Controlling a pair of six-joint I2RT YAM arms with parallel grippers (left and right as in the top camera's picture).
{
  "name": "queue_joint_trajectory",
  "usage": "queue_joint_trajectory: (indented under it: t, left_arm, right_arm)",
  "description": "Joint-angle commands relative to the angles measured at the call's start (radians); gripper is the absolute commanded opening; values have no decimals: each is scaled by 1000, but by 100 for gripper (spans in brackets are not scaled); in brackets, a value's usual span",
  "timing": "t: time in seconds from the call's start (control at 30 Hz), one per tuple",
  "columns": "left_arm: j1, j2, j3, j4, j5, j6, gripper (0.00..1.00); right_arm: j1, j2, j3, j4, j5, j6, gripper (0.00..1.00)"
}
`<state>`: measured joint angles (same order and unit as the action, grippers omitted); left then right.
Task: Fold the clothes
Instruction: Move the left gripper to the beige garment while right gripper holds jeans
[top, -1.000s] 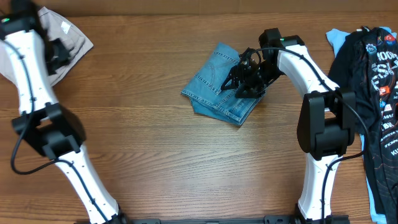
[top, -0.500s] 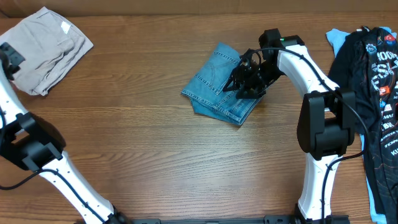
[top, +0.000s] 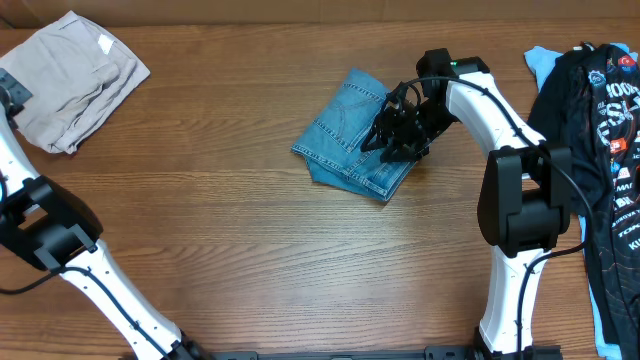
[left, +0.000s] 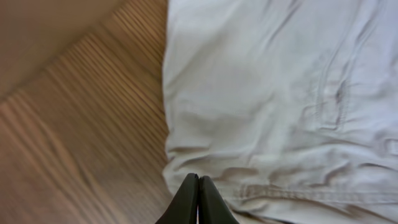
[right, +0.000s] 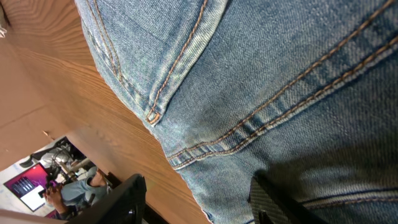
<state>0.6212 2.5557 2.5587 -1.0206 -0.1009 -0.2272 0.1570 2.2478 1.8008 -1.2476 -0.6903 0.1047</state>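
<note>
Far left, upper corner of the brown wood-grain table (top: 230, 240): beige cotton trousers (top: 75, 80), folded into a flat packet and well apart from everything else. Probably parked there to leave the middle free for work.

Left gripper (left: 199, 190) poised low over the near hem of those trousers. Jaws pressed fully together, nothing between them. Barely visible at the frame edge from overhead. Only the left wrist camera reveals the closed tips, the wrinkled fabric and a stitched pocket seam.

Centre, slightly right: light-blue denim jeans (top: 355, 135), already folded into a compact slanted packet, lying flat on the wood.

Right gripper (top: 397, 135) down on the packet's right side, reached in from the right. Too dark and bunched in the overhead view to judge the jaws. In the right wrist view, two black fingers (right: 121, 202) standing apart. One hangs off the cloth over bare wood, the other over the denim, with the folded edge and orange stitching between. Open, then, not clamped. Likely straddling the edge to pinch or flatten the fold.

Far right edge: a black printed tee (top: 610, 110) heaped over a pale-blue garment (top: 540, 62), unfolded, presumably waiting their turn.
</note>
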Motion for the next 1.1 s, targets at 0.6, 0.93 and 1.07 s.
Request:
queue_joint_trajectory:
  t: [0.6, 0.93, 1.07]
  left_arm:
    - [-89, 227, -6, -119, 184, -69, 4]
    - [-230, 227, -5, -117, 179, -124, 4]
    - [-274, 227, -5, -111, 180, -156, 4]
  right_arm:
    - [-6, -25, 16, -1, 8, 1, 54]
    - [-6, -25, 16, 0, 9, 1, 53]
    - [-7, -25, 16, 0, 9, 1, 52]
